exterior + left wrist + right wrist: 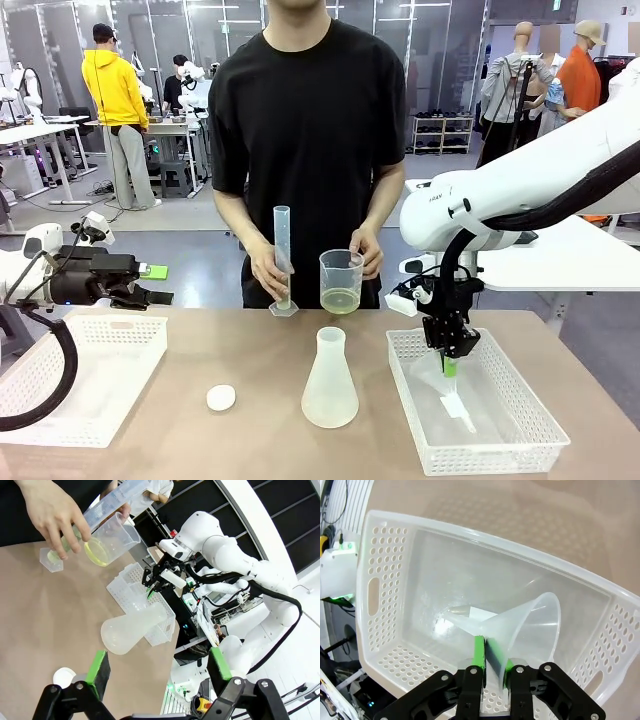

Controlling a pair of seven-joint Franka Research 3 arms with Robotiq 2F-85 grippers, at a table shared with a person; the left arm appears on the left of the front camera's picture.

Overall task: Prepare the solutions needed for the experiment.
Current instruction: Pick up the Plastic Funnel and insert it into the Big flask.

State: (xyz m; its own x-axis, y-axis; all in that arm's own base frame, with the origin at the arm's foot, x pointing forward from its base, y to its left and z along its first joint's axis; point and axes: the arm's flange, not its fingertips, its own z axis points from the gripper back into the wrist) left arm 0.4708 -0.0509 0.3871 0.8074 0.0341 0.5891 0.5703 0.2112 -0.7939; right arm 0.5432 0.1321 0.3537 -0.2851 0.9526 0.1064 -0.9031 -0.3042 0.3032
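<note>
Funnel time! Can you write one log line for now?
right gripper: shut on funnel in basket | left gripper: open | person: holds cylinder, beaker with solution | flask: upright

Table [250, 360] holds left basket [100, 400], right basket [500, 455] (2, both white), flask [330, 390], disc [221, 398].

L gripper [159, 666] wide open, green pads [98, 666] apart w/ nothing btwn. Beyond them on brown table [40, 620]: frosted flask [131, 628], w/ small white cap [64, 676] near it. Farther off, person's hand [50, 510] wraps a clear measuring cylinder [117, 495], its base [50, 560] on the table. Just beside it, a clear beaker [112, 537] w/ shallow layer of pale yellow liquid [96, 554]. White basket [125, 580] past the flask. R gripper [150, 591] points down into it, grip too small to tell.
</note>
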